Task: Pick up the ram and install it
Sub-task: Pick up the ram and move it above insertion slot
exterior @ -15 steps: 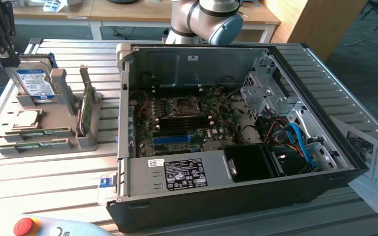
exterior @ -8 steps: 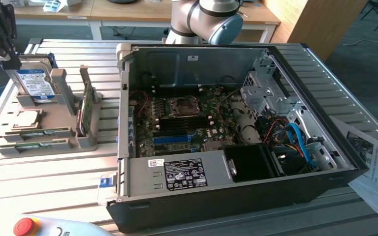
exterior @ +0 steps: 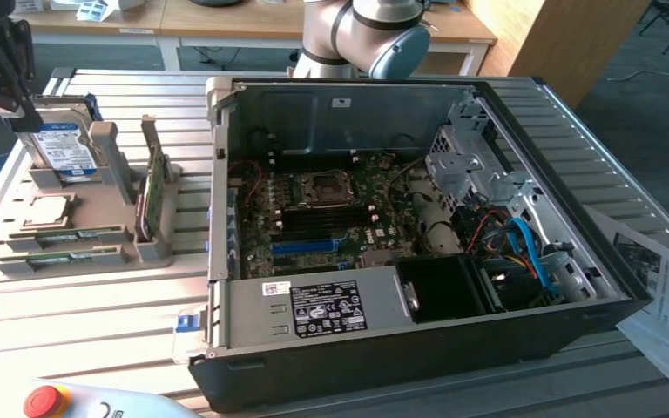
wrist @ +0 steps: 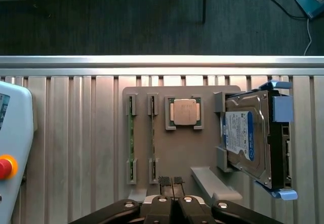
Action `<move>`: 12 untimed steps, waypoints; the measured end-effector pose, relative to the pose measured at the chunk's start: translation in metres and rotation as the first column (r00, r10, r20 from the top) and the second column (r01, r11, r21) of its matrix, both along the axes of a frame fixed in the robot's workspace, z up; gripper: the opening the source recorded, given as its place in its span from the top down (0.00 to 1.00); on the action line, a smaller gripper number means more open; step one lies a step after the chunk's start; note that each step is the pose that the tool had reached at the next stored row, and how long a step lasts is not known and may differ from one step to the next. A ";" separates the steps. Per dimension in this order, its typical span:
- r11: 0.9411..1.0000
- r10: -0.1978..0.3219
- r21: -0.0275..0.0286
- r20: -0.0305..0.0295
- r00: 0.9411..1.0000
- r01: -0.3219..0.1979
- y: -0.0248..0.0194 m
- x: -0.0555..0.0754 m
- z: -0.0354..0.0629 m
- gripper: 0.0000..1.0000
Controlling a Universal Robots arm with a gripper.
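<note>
While the claw (wrist: 171, 181) hovers closed, ram (wrist: 153, 139) stands apart.

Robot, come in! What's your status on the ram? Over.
Gripper shut, empty, above the holder. Ram sticks seated in their slots, untouched. Hard drive beside them, not blocking.

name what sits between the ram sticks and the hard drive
a square silver chip, between ram sticks and hard drive, in the wrist view
</note>
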State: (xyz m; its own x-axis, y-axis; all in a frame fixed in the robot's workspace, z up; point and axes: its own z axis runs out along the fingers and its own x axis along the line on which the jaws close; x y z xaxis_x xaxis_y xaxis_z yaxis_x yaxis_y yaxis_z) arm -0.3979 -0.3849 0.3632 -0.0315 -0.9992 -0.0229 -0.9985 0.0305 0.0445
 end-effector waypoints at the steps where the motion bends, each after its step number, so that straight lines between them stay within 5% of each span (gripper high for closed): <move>1: 1.000 0.000 0.000 0.000 1.000 0.000 0.0000 0.000 -0.0018 0.90; 4: 1.000 0.000 -0.001 0.000 1.000 0.000 0.0000 0.000 -0.0185 0.90; 12: 1.000 0.000 -0.001 0.000 1.000 0.000 0.0000 0.000 -0.0196 0.90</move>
